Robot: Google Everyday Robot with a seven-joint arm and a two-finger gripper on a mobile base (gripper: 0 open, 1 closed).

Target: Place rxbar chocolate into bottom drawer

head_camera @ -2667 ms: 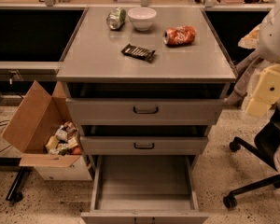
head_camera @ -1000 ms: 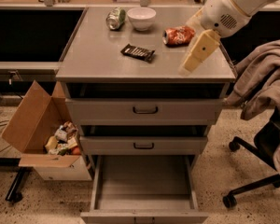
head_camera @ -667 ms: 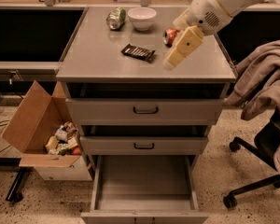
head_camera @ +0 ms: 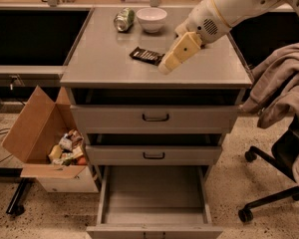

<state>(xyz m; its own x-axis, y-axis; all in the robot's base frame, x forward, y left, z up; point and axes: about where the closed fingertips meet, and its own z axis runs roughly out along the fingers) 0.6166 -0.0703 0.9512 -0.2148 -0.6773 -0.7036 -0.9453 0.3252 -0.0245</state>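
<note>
The rxbar chocolate (head_camera: 146,56), a flat black-wrapped bar, lies on the grey cabinet top (head_camera: 99,59) near its middle. My gripper (head_camera: 167,67) reaches in from the upper right on a white arm; its cream-coloured fingers hang just right of the bar, at its right end. The bottom drawer (head_camera: 154,198) is pulled open below, plain grey and empty inside.
A green can (head_camera: 123,20) and a white bowl (head_camera: 151,19) stand at the back of the top. Two upper drawers (head_camera: 155,117) with black handles are slightly open. An open cardboard box (head_camera: 45,138) of scraps sits at the left. A chair with a draped cloth (head_camera: 284,93) stands at the right.
My arm has swung in from the right and moved left and down across the top, ending beside the bar. The crushed orange can is now hidden behind the arm.
</note>
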